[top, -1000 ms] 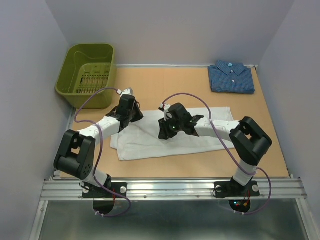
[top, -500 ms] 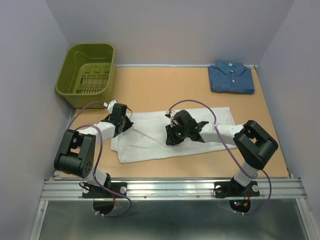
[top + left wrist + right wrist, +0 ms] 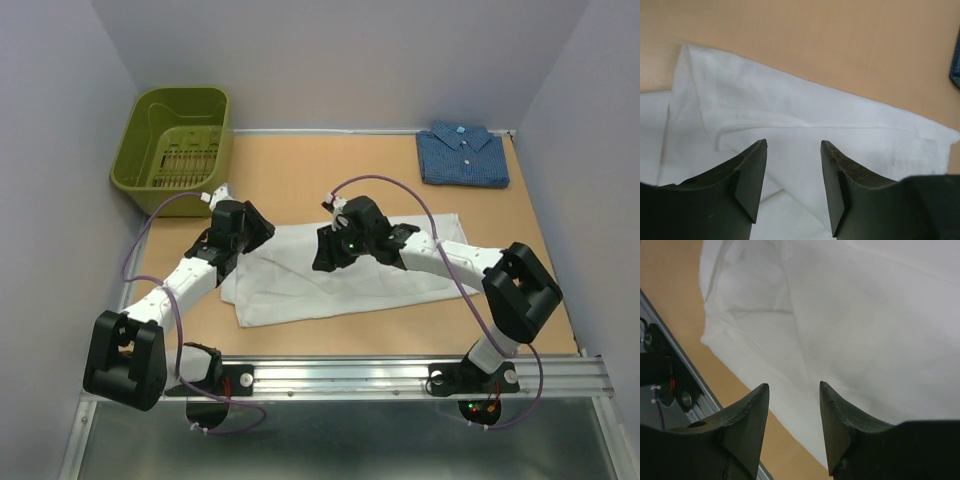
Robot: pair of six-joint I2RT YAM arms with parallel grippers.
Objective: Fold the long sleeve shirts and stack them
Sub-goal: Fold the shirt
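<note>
The white shirt (image 3: 300,275) lies partly folded as a long strip across the middle of the table. It fills the left wrist view (image 3: 790,115) and the right wrist view (image 3: 855,315). The dark blue shirt (image 3: 462,155) lies folded at the far right corner. My left gripper (image 3: 258,232) is open and empty over the shirt's left end (image 3: 793,150). My right gripper (image 3: 325,258) is open and empty above the shirt's middle, near its front edge (image 3: 792,390).
A green plastic basket (image 3: 175,140) stands at the far left corner. Bare tan table (image 3: 330,175) lies behind the white shirt and a strip in front of it. Grey walls close in on both sides. The metal rail (image 3: 340,378) runs along the near edge.
My left arm has raised its gripper a little over the shirt's left end. My right gripper rose slightly over the shirt. The shirt lies the same.
</note>
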